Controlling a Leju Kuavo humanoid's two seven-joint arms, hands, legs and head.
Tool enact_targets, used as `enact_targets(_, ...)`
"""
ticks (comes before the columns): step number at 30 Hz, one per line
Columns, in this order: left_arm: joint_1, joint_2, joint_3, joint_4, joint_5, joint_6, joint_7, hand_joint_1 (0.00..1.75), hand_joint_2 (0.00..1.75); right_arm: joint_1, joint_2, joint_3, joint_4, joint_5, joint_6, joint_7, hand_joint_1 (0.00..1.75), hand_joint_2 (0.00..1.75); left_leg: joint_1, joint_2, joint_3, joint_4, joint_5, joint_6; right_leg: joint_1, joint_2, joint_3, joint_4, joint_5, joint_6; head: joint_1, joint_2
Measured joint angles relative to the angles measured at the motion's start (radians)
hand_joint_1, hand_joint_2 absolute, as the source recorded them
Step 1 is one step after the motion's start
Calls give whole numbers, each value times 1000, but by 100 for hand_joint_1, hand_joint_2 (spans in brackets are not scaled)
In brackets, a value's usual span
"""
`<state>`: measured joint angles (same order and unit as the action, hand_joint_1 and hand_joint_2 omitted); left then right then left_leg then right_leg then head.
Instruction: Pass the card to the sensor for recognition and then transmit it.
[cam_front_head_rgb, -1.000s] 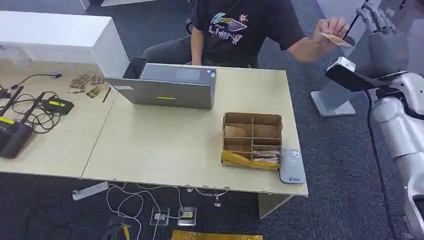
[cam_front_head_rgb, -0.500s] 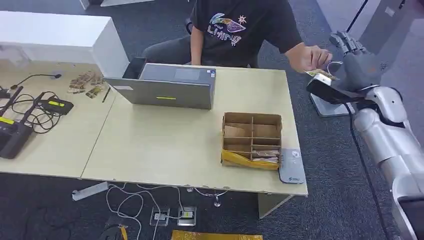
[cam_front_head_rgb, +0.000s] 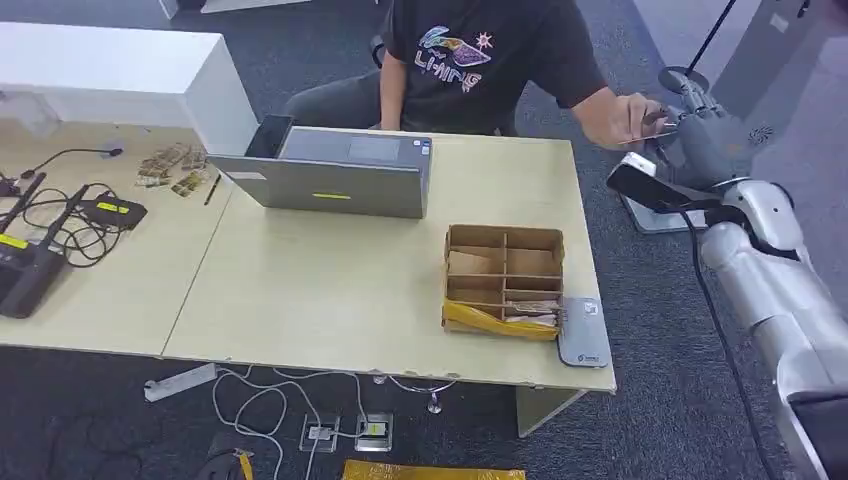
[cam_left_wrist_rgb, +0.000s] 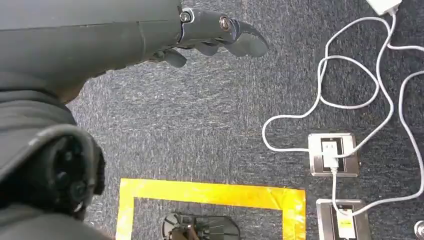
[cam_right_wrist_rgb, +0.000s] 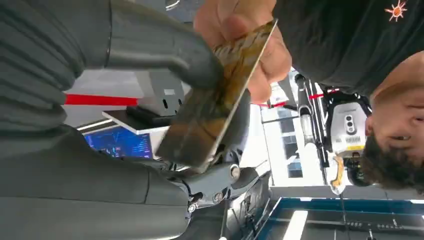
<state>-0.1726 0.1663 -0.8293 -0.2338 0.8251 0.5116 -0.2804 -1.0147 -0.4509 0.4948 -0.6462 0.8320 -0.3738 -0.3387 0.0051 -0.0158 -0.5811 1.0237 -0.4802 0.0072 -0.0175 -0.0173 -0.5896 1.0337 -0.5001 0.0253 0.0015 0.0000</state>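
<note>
A thin brownish card (cam_right_wrist_rgb: 210, 105) lies between my right hand's (cam_right_wrist_rgb: 150, 50) thumb and its darker fingers, while a person's fingers (cam_right_wrist_rgb: 250, 45) still pinch its far end. In the head view my right hand (cam_front_head_rgb: 700, 140) is raised beyond the table's far right corner, meeting the person's hand (cam_front_head_rgb: 620, 115), with the card (cam_front_head_rgb: 652, 138) seen edge-on between them. The grey card sensor (cam_front_head_rgb: 583, 335) lies flat at the table's front right corner, well below and nearer than the hand. My left hand (cam_left_wrist_rgb: 215, 32) hangs over the carpet, holding nothing, fingers loosely apart.
A compartmented cardboard box (cam_front_head_rgb: 505, 280) sits against the sensor's left side. A grey laptop (cam_front_head_rgb: 335, 172) stands at the table's back, with the seated person (cam_front_head_rgb: 470, 60) behind it. A grey stand base (cam_front_head_rgb: 650, 215) is on the floor under my right arm. Cables and routers (cam_front_head_rgb: 40, 250) lie far left.
My right hand came down and to the left toward the person's hand. The person lowered the card into it, and it now sits between my thumb and fingers.
</note>
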Motion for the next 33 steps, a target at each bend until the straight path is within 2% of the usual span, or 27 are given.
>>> enact_targets(24, 1, -1, 0, -3, 4, 3, 1, 0, 0, -3, 16, 0, 0, -16, 10, -13, 175, 175, 0, 0, 0, 0, 0, 0, 0, 0, 0, 0, 0, 0, 0, 0)
enact_targets(28, 1, -2, 0, -3, 13, 9, 1, 0, 0, -1, 16, 0, -2, -45, 43, -20, 175, 175, 0, 0, 0, 0, 0, 0, 0, 0, 0, 0, 0, 0, 0, 0)
enact_targets(33, 2, -2, 0, -3, 35, 16, 1, 0, 0, 33, 9, -2, -38, -113, 150, -42, 175, 175, 0, 0, 0, 0, 0, 0, 0, 0, 0, 0, 0, 0, 0, 0)
